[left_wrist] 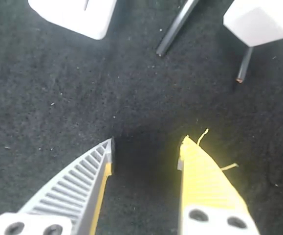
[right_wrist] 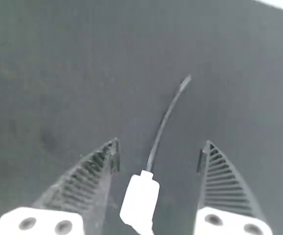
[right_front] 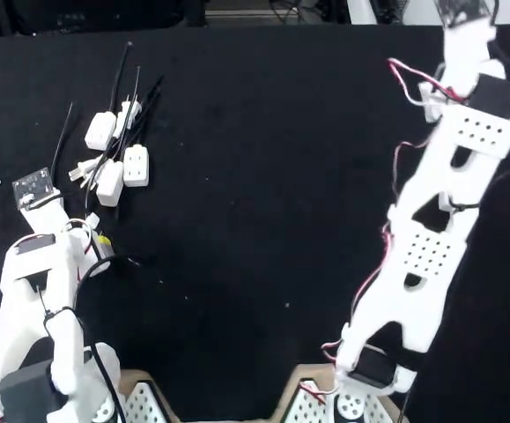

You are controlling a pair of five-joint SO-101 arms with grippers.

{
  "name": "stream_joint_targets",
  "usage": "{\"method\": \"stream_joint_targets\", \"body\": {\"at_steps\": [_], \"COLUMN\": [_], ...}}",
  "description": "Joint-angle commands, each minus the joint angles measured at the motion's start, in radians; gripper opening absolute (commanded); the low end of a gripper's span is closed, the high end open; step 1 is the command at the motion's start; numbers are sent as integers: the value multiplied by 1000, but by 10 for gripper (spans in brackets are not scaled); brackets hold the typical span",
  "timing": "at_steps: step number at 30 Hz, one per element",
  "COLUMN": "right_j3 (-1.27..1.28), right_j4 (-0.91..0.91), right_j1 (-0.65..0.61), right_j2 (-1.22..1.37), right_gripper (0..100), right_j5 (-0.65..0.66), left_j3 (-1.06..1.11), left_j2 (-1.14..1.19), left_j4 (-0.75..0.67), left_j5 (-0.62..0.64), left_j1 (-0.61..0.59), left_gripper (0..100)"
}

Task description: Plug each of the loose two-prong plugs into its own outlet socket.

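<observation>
Left gripper (left_wrist: pixel 146 151) is released, its two fingers spread wide over the black cloth (right_front: pixel 263 176), with bare cloth between them. It sits just beside the pile (right_front: pixel 114 154) of white plugs and sockets, on the pile's near side, apart from every piece. From the wrist, two white pieces of that pile show close ahead of the fingertips: one block (left_wrist: pixel 77 14) and another block (left_wrist: pixel 261 19), with two thin dark cords (left_wrist: pixel 178 24) lying on the cloth between them.

Within the pile, a socket block (right_front: pixel 136 165) lies flat with small dark slots showing on its upper face. Touching its side is a second white block (right_front: pixel 109 182), and a pronged plug (right_front: pixel 80 172) lies beside that, prongs pointing away from the pile. Two more white pieces (right_front: pixel 102 129) lie at the pile's far side, and black cords fan out beyond them.

Right gripper (right_wrist: pixel 158 149) is also released, well apart from the pile across the cloth. A small white plug (right_wrist: pixel 139 196) lies between its spread fingers, touching neither, and the plug's cord (right_wrist: pixel 168 112) trails off ahead over the cloth.
</observation>
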Motion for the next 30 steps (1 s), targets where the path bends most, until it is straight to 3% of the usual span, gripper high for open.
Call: {"method": "stream_joint_targets", "body": {"at_steps": [1,7,12,18,30], "right_j3": [-47,122,568,1175,2399], "right_j4": [48,52,46,-14,-680], "right_j1": [-64,-132,-232,-453,-704], "right_j2": [-214,-492,-923,-1280,-1750], "right_gripper": [243,241,242,240,240], "right_j5": [-71,-157,-222,-273,-310], "left_j3": [-53,-53,-53,-53,-50], "left_j2": [-26,-26,-26,-26,-20], "left_j4": [-2,-2,-2,-2,0], "left_j5": [-3,-3,-3,-3,-3], "left_j1": [-1,1,1,1,36], "left_gripper": [223,223,223,223,223]}}
